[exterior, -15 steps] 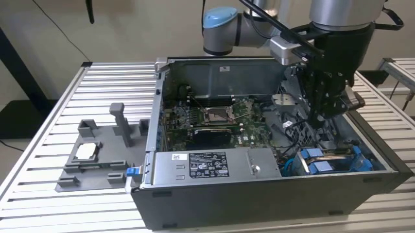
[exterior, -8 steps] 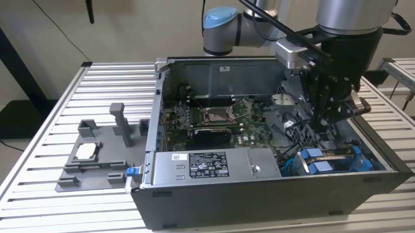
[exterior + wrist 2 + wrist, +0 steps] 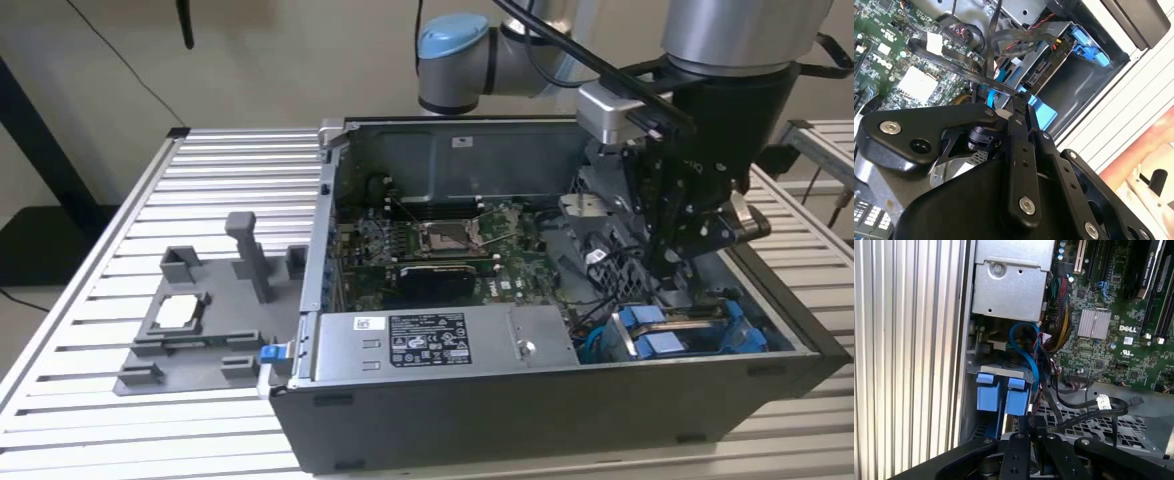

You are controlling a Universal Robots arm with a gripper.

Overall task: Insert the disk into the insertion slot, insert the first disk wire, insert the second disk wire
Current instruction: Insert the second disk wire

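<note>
The disk (image 3: 681,335), in its blue carrier, sits inside the insertion slot (image 3: 754,345) at the case's corner on the exterior view's right. Its blue carrier tabs (image 3: 1001,395) and its rear edge (image 3: 1046,70) show in the wrist views. My gripper (image 3: 674,285) reaches down into the case just above the slot. In the second wrist view the fingertips (image 3: 1018,97) are pinched together on the end of a flat black disk wire (image 3: 954,62). A blue wire (image 3: 1026,352) loops beside the bay. Another black wire (image 3: 1104,402) with a white tag lies loose on the perforated plate.
The grey power-supply box (image 3: 427,340) lies along the case front, and the motherboard (image 3: 441,250) behind it. A grey plastic fixture tray (image 3: 200,320) stands on the slatted table (image 3: 80,300) to the exterior view's left. Bundled cables (image 3: 1061,325) crowd the space between the power supply and the bay.
</note>
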